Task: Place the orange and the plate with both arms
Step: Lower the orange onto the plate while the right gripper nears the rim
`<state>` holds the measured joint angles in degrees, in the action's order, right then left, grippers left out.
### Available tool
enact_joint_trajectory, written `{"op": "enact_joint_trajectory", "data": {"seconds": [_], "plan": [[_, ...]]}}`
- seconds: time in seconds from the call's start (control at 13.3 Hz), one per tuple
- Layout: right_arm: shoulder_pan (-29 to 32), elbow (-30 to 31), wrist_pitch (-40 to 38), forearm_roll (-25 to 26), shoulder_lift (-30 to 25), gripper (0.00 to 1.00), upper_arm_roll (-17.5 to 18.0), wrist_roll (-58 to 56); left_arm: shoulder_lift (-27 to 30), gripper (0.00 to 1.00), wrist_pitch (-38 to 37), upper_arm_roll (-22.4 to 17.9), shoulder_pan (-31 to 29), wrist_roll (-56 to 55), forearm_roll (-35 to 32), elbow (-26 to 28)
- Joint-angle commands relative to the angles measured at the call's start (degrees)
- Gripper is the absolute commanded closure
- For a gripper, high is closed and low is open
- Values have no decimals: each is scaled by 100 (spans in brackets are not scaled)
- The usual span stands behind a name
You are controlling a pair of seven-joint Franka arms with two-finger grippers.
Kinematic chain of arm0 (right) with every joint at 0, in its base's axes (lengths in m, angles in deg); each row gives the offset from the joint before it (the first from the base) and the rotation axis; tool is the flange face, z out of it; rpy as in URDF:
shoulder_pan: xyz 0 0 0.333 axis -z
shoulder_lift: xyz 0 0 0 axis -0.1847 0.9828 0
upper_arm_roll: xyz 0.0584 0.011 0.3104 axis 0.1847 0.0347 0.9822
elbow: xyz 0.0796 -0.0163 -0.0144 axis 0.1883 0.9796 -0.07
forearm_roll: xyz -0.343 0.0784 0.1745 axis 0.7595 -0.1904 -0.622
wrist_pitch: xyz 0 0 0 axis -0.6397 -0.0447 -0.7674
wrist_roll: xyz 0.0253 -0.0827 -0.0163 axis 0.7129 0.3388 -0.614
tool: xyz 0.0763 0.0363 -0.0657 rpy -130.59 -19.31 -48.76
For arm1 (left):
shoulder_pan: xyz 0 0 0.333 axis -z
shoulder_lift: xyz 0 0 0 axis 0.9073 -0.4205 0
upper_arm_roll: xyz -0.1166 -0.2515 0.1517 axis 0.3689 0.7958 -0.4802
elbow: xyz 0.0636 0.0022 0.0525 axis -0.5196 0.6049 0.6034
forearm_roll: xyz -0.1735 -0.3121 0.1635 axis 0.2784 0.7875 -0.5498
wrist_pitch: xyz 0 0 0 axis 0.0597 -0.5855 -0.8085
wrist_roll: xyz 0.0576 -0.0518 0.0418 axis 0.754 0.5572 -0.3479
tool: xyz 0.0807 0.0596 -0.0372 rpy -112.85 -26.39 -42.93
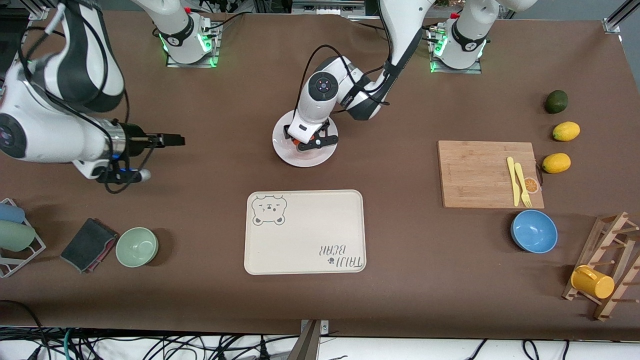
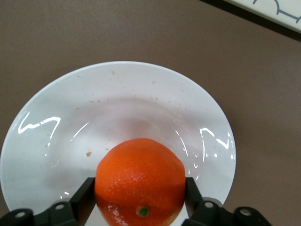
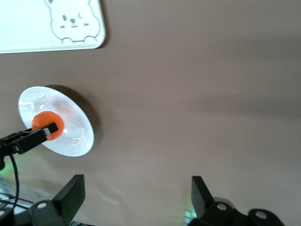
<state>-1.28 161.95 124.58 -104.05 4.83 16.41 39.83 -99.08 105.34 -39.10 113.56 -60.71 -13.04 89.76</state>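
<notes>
We're reaching the left gripper [image 1: 311,141] down over the plate [image 1: 285,151], pinching the orange [image 2: 140,181]. We're moving the right gripper [image 1: 170,140] over the table [image 1: 210,165], fingers spread.

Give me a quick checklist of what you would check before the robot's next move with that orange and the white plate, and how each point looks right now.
1. Left gripper holds the orange: ok, a finger on each side.
2. Orange is over the plate: ok.
3. Orange rests on the plate: cannot tell.
4. Right gripper is open and holds nothing: ok, it is moving over bare table near the right arm's end.
5. Bear tray, nearer the front camera than the plate, has room: ok.
</notes>
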Motion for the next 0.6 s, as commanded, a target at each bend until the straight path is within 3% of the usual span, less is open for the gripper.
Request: {"op": "enact_joint_trajectory", "data": {"seconds": [0.0,0.08,0.23,0.53], "plan": [[32,1253,745,-403,-544,0,246,-187,-72,12,-22,-111,79,-170,-192,-114],[41,1832,1166,-508,-842,0,343,-240,-63,10,-22,-111,79,-196,-192,-114],[32,2800,1931,-1235,-1213,0,501,-537,7,5,-127,-120,62,-196,-200,-105],[32,3927,3617,-2491,-1311,0,1422,-889,1006,0,-1433,-217,-595,-135,-305,8]]}}
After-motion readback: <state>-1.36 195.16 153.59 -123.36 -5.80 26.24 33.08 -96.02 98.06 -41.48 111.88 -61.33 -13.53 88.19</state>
